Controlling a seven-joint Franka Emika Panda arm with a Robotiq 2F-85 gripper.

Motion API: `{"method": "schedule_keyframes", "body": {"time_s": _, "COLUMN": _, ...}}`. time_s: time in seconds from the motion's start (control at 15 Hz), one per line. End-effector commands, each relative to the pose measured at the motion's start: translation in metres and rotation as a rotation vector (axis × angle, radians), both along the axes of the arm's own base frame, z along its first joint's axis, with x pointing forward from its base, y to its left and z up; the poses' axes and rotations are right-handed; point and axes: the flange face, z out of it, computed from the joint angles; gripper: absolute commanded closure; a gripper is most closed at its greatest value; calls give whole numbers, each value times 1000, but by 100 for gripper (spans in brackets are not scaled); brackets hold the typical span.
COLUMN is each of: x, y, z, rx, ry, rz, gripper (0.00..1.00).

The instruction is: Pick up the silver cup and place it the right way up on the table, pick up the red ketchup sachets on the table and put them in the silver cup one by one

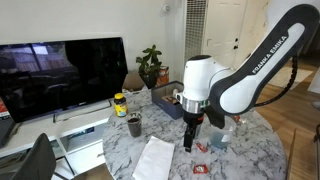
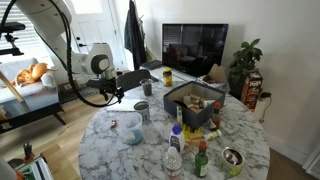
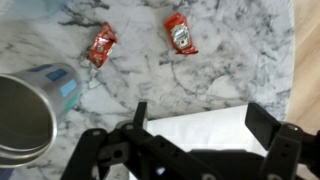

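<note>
The silver cup (image 3: 25,115) stands on the marbled table (image 3: 230,70) at the left edge of the wrist view, its open mouth towards the camera; it also shows in an exterior view (image 2: 143,110). Two red ketchup sachets (image 3: 102,45) (image 3: 180,33) lie flat on the table beyond my fingers. Sachets also show in an exterior view (image 1: 200,148). My gripper (image 3: 200,125) is open and empty, hovering above the table beside a white napkin (image 3: 215,115), to the right of the cup. It shows in both exterior views (image 1: 190,138) (image 2: 118,92).
A pale blue object (image 3: 60,80) lies right behind the silver cup. A dark cup (image 1: 133,125) and a yellow-lidded jar (image 1: 120,103) stand at the table's far side. A black bin of items (image 2: 190,100) and several bottles (image 2: 175,150) crowd another part.
</note>
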Motion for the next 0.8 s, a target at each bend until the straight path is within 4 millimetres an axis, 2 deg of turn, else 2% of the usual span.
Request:
{"method": "schedule_keyframes", "body": {"time_s": 0.0, "x": -19, "y": 12, "z": -41, "rx": 17, "ry": 82, "rz": 183, "gripper": 0}}
{"method": "schedule_keyframes", "body": {"time_s": 0.2, "x": -27, "y": 9, "z": -71, "rx": -6, "ry": 160, "rz": 314, "gripper": 0}}
{"method": "schedule_keyframes", "body": {"time_s": 0.53, "x": -28, "y": 0, "z": -103, "rx": -2, "ry": 198, "rz": 386, "gripper": 0}}
{"method": "schedule_keyframes", "body": {"time_s": 0.6, "x": -28, "y": 0, "z": -108, "rx": 1, "ry": 199, "rz": 391, "gripper": 2}}
{"method": "schedule_keyframes", "body": {"time_s": 0.67, "x": -26, "y": 0, "z": -111, "rx": -1, "ry": 198, "rz": 395, "gripper": 11}}
{"method": "schedule_keyframes", "body": {"time_s": 0.73, "x": -26, "y": 0, "z": -115, "rx": -1, "ry": 201, "rz": 398, "gripper": 15}}
